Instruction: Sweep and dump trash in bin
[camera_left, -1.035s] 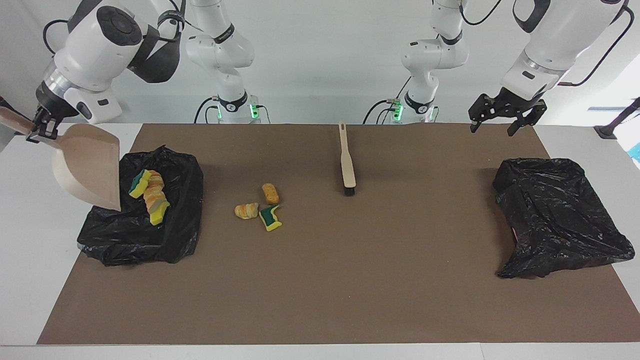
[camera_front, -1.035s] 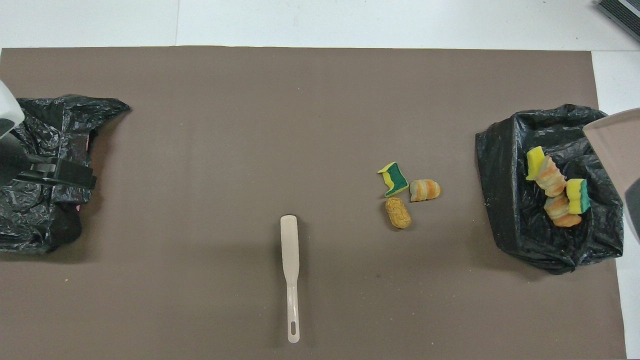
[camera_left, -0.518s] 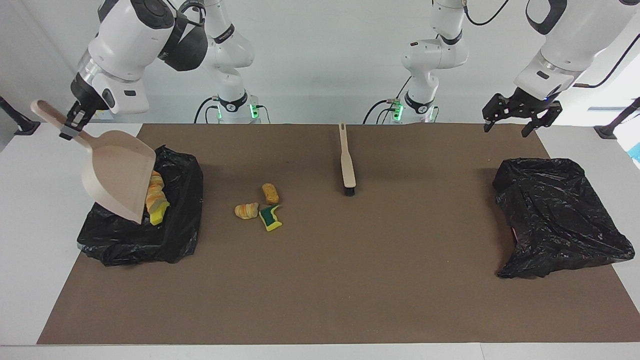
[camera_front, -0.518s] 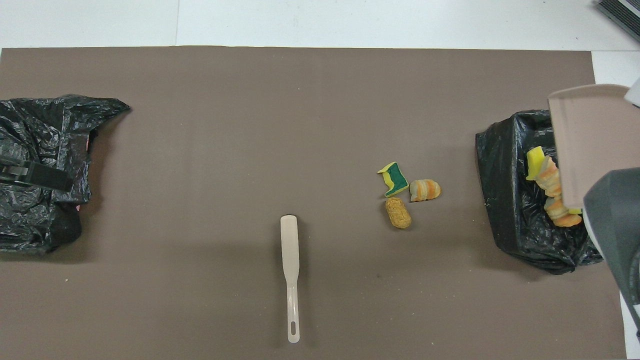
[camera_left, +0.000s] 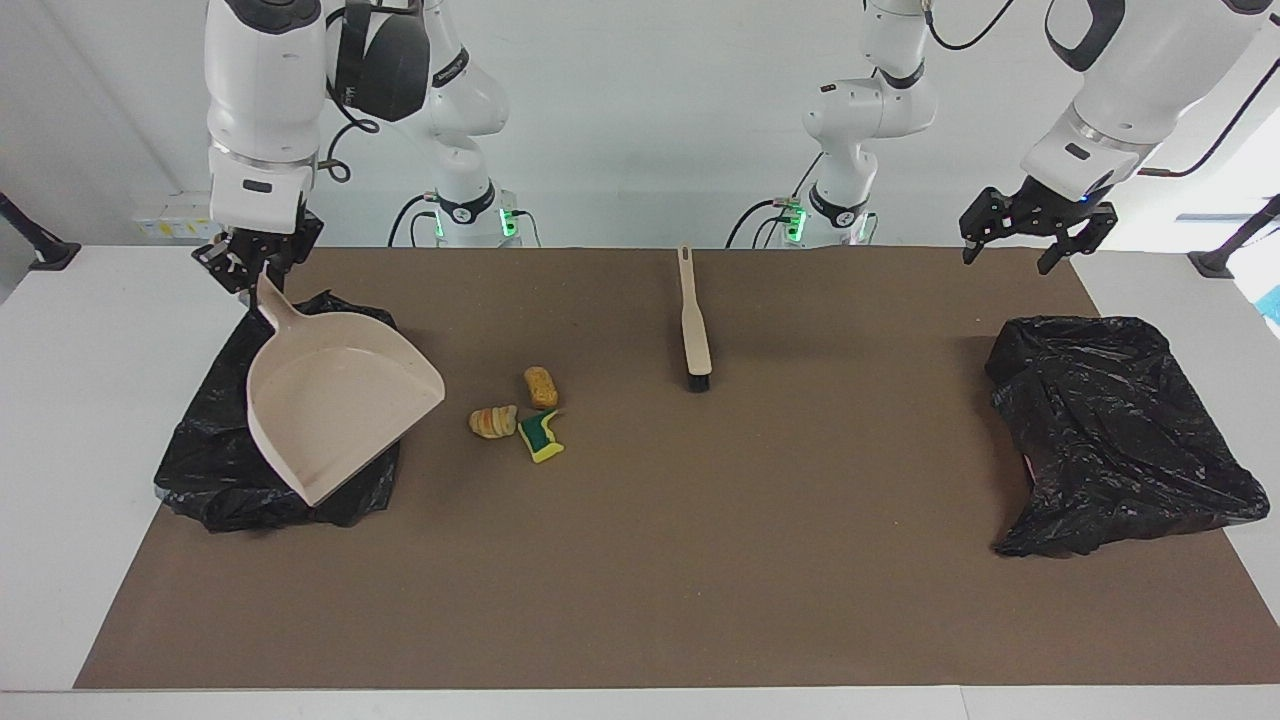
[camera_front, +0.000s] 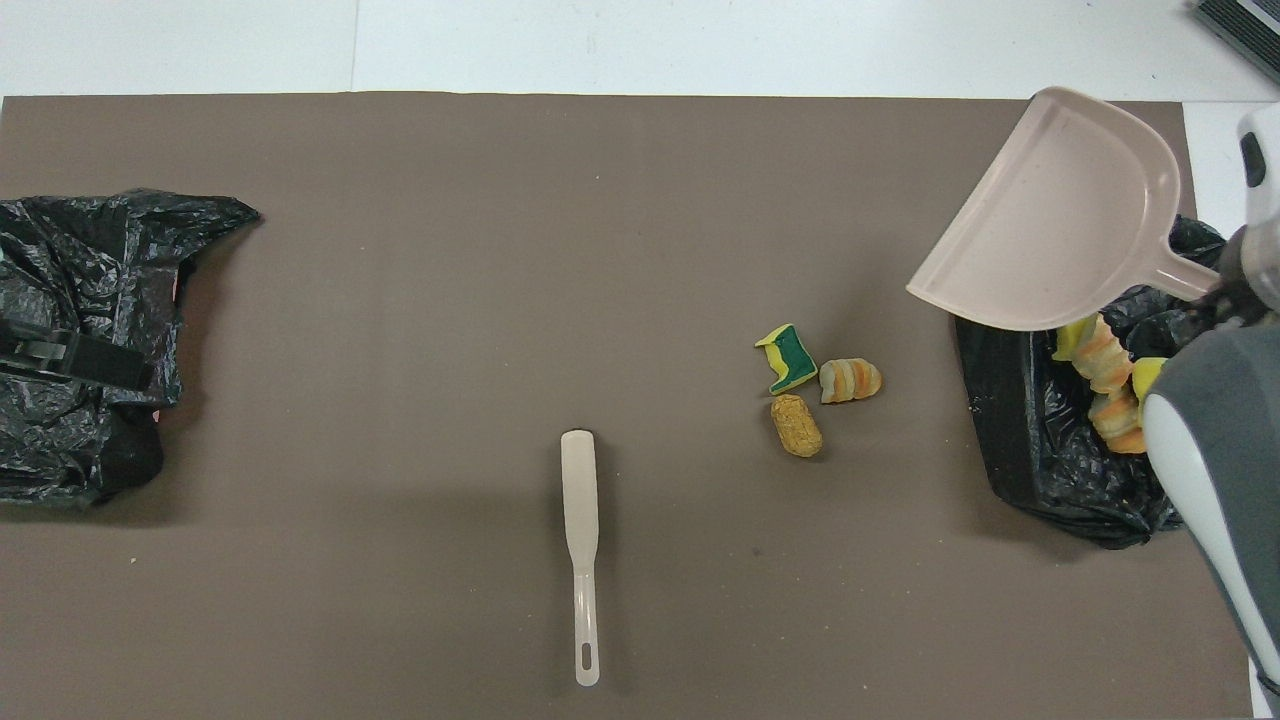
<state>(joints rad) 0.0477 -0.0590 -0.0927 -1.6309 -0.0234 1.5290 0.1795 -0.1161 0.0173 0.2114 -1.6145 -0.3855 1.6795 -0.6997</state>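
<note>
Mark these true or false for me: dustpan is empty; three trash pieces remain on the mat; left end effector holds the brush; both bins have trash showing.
1. The dustpan is empty: true.
2. Three trash pieces lie on the mat: true.
3. The left end effector holds the brush: false, it hangs open, and the brush lies untouched.
4. Both bins show trash: false, only the bin under the dustpan does.

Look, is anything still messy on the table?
Yes. A sponge chunk, a small croissant and a peanut-like piece lie loose on the brown mat, beside the bin bag that holds the other pieces. The right gripper holds an empty dustpan over that bag, and the brush lies unused.
</note>
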